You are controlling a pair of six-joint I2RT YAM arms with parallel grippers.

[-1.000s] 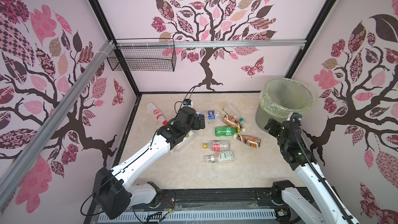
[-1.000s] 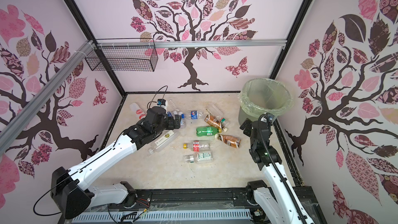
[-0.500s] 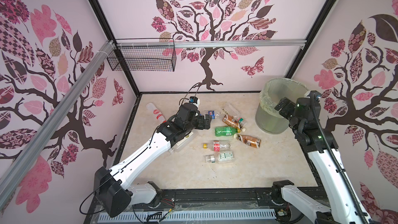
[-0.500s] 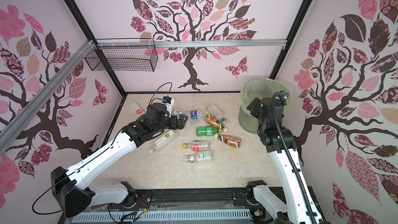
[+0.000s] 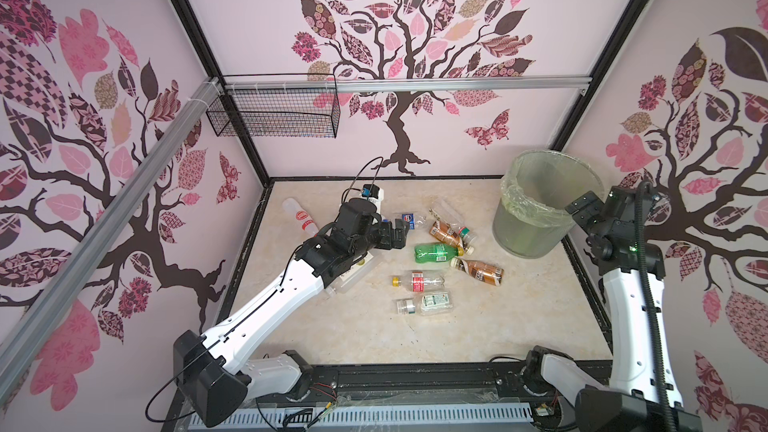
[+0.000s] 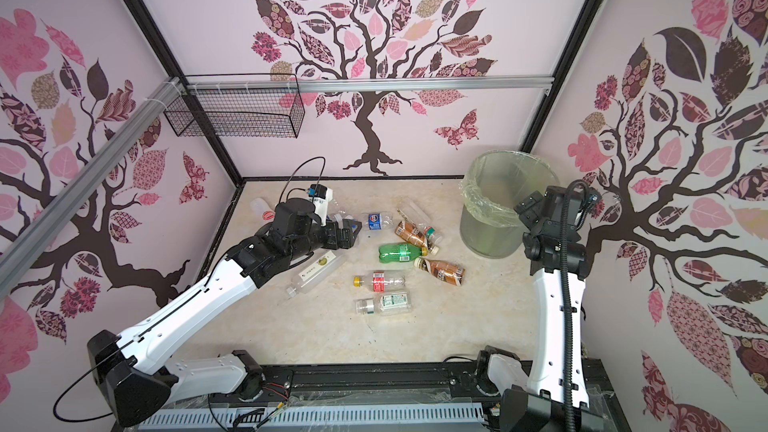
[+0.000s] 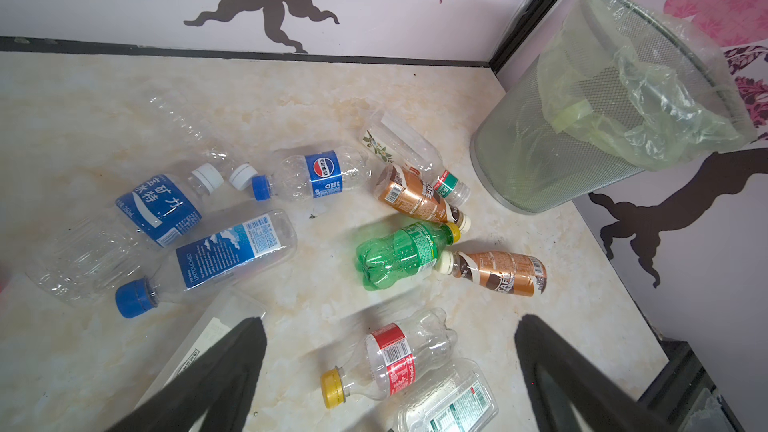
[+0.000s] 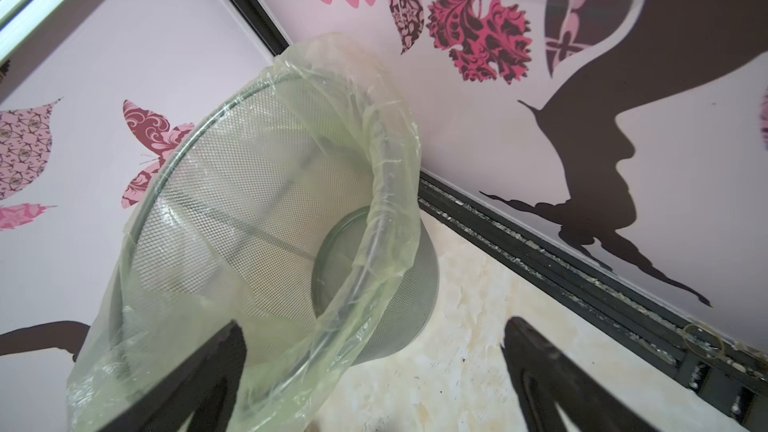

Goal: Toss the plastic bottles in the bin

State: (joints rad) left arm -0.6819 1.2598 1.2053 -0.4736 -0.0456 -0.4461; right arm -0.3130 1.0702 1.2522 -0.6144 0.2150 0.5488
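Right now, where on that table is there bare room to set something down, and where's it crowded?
The widest bare patch of table lies between the white-labelled bottle and the front rail. Another sits in front of the bin, between the nearer brown bottle and the right arm. Crowded: the middle, around the green bottle.

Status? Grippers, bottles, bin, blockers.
Left gripper open, empty, above the scattered plastic bottles. Right gripper open, empty, by the bin rim. All visible bottles lie on the table; bin looks empty. Nothing blocking.
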